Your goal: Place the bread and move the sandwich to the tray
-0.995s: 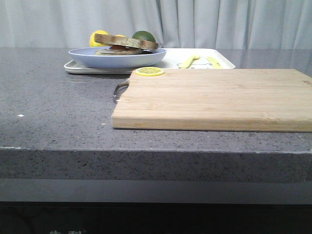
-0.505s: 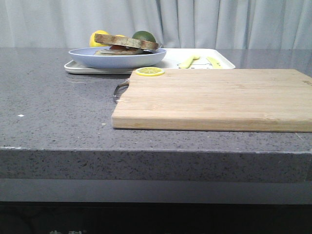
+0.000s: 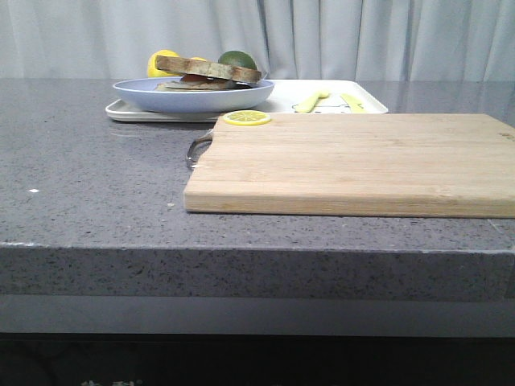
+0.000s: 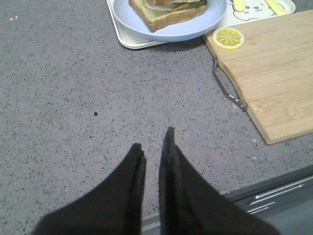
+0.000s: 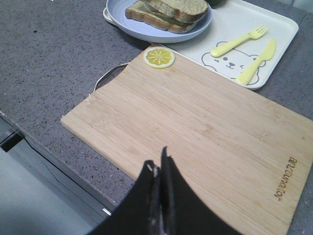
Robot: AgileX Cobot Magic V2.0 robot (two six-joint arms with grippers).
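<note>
Both sets of jaws are drawn together and hold nothing: the left gripper [image 4: 154,142] hangs over bare countertop with only a thin slit between its dark fingers, and the right gripper [image 5: 159,164] hangs over the near part of the cutting board with its fingers pressed together.

The grey speckled countertop [image 3: 88,169] carries everything. The wooden cutting board [image 3: 362,161] lies on it, a metal handle [image 4: 227,88] at its left end and a lemon slice [image 3: 247,118] on its far left corner. Behind the board sits the white tray [image 5: 274,36], printed with a bear face. The light-blue plate [image 3: 145,95] rests on the tray's left part. On the plate is the sandwich [image 5: 161,14], with the bread [image 3: 208,68] lying on top as its upper slice. A yellow fork [image 5: 239,40] and a yellow knife [image 5: 259,61] lie on the tray's right part. A lemon [image 3: 159,58] and a lime [image 3: 237,58] show behind the plate.
</note>
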